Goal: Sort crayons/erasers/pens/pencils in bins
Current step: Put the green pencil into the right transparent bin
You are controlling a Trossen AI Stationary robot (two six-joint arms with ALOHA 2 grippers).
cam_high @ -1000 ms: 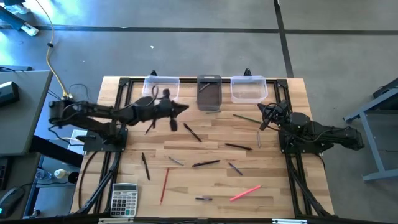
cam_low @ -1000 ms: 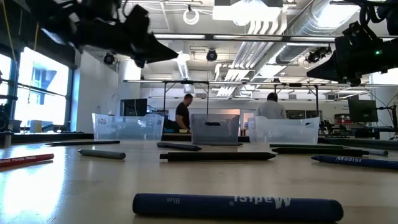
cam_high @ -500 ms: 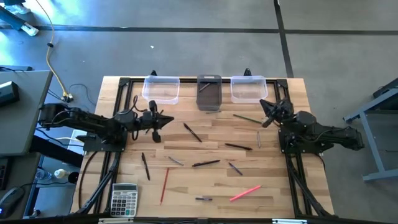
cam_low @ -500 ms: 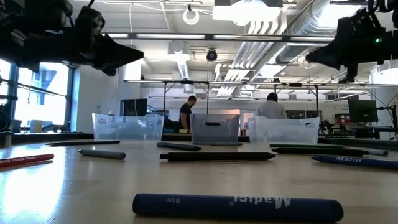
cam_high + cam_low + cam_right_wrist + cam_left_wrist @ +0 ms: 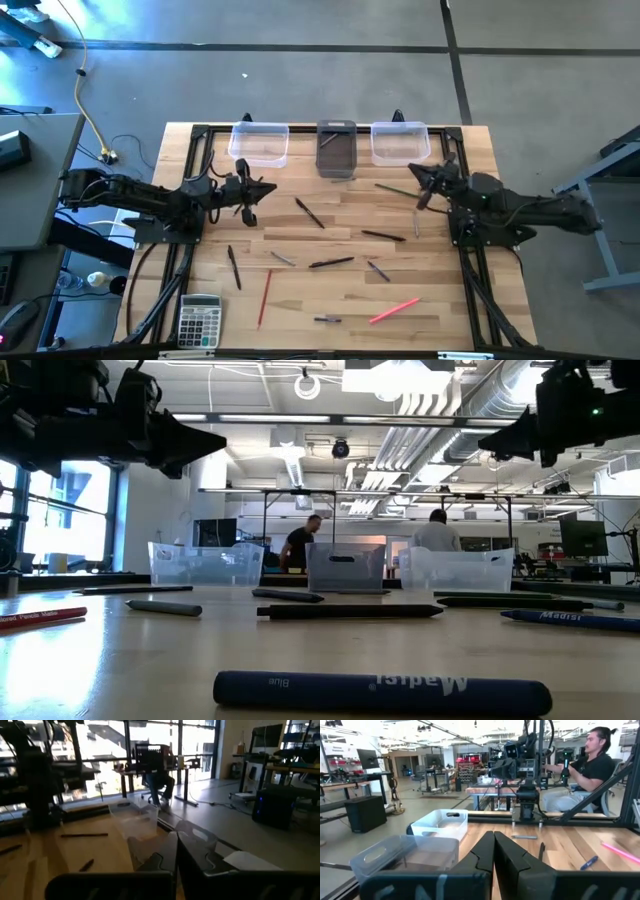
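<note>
Your left gripper (image 5: 262,188) hangs above the table's left side, just in front of the left clear bin (image 5: 259,143), and its wrist view shows the two fingers (image 5: 482,852) pressed flat together with nothing between them. Your right gripper (image 5: 420,176) sits over the right side, close to the right clear bin (image 5: 400,142) — its fingers (image 5: 167,851) meet as well, tips touching and nothing in their grip. From table height both hang high over the wood, well clear of everything on it.

All three bins stand in a row along the far edge, the dark smoky bin (image 5: 336,149) between the two clear ones. There may be a stick or two lying in the smoky bin, but from above that is hard to make out.

The sticks are spread loose across the table (image 5: 300,290): a dark pencil (image 5: 309,213) lies slanted near the middle, a green one (image 5: 396,190) just in front of your right gripper, a black pen (image 5: 383,236) and another dark one (image 5: 331,263) nearer the centre. A red pencil (image 5: 265,297) and a pink crayon (image 5: 393,311) rest toward the near edge, and a blue crayon (image 5: 380,693) lies right before the low camera. A grey calculator (image 5: 199,320) occupies the near left corner — apart from the sticks.
</note>
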